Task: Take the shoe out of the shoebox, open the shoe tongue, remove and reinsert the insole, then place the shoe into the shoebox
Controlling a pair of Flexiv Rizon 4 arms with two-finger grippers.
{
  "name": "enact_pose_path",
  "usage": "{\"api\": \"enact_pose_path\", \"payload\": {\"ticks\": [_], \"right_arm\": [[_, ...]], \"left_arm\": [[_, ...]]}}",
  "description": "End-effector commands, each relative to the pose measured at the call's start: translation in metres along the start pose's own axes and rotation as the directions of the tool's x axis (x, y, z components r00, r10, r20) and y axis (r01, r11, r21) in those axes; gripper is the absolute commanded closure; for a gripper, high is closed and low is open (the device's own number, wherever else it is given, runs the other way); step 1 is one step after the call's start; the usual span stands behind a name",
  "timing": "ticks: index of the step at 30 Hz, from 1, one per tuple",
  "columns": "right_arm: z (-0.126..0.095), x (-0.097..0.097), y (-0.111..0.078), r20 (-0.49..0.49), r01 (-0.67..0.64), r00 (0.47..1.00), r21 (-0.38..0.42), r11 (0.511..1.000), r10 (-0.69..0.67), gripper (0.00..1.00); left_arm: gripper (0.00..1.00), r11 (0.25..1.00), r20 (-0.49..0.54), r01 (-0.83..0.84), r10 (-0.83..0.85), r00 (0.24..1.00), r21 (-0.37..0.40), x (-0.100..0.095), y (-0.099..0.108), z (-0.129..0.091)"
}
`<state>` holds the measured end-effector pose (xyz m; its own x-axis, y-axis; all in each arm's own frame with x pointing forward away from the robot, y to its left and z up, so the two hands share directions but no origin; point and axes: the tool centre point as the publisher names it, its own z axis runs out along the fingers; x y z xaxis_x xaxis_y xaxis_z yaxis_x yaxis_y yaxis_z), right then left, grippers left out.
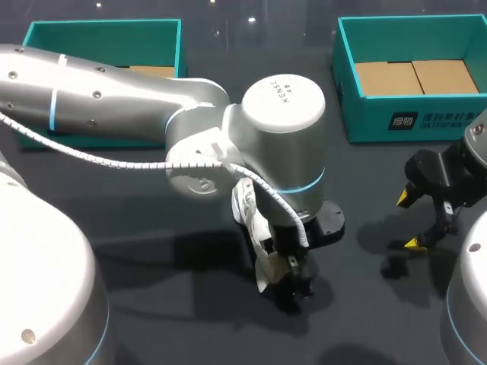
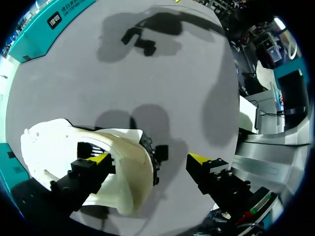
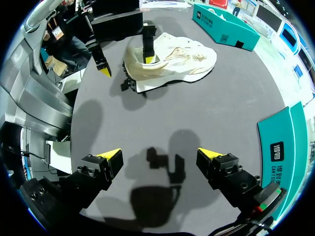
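The dark grey desk (image 1: 152, 228) carries a teal cardboard shoebox (image 1: 365, 114) at 2 o'clock of its centre and a second teal shoebox (image 1: 180, 46) at 10 o'clock. The white low-top shoe (image 2: 128, 172) stands on the desk, outside both. The left fingers (image 2: 101, 158) are spread, gripping nothing: one dips into the shoe's opening, its mate hangs past the heel. The right fingers (image 3: 110, 157) hover released and empty at the shoe's 3 o'clock. Likely risk: closing on the heel collar drags the unpinned shoe, or pinches the insole

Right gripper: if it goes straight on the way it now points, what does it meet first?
Most likely the bare table, short of the white shoe farther ahead, though depth is unclear.
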<state>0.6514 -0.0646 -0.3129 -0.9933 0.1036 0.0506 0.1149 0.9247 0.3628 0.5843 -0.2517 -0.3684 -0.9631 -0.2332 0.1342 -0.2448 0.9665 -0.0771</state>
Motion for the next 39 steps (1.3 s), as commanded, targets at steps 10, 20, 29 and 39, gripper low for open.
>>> {"api": "enact_pose_path", "payload": {"ticks": [10,20,29,39], "right_arm": [[0.000,0.002,0.000,0.003,0.000,1.000,0.002,1.000,0.000,0.00],[0.000,0.002,0.000,0.003,0.000,1.000,0.002,1.000,0.000,0.00],[0.000,0.002,0.000,0.003,0.000,1.000,0.002,1.000,0.000,0.00],[0.000,0.002,0.000,0.003,0.000,1.000,0.002,1.000,0.000,0.00]], "left_arm": [[0.04,0.999,0.019,0.035,-0.034,0.999,-0.007,0.007,0.011,0.011],[0.25,1.000,0.014,0.015,-0.015,1.000,-0.021,-0.002,0.013,0.020],[0.75,0.999,0.015,0.011,-0.010,1.000,-0.034,-0.007,0.018,0.023],[1.00,1.000,0.008,-0.001,0.001,1.000,-0.029,-0.010,0.024,0.015]]}}
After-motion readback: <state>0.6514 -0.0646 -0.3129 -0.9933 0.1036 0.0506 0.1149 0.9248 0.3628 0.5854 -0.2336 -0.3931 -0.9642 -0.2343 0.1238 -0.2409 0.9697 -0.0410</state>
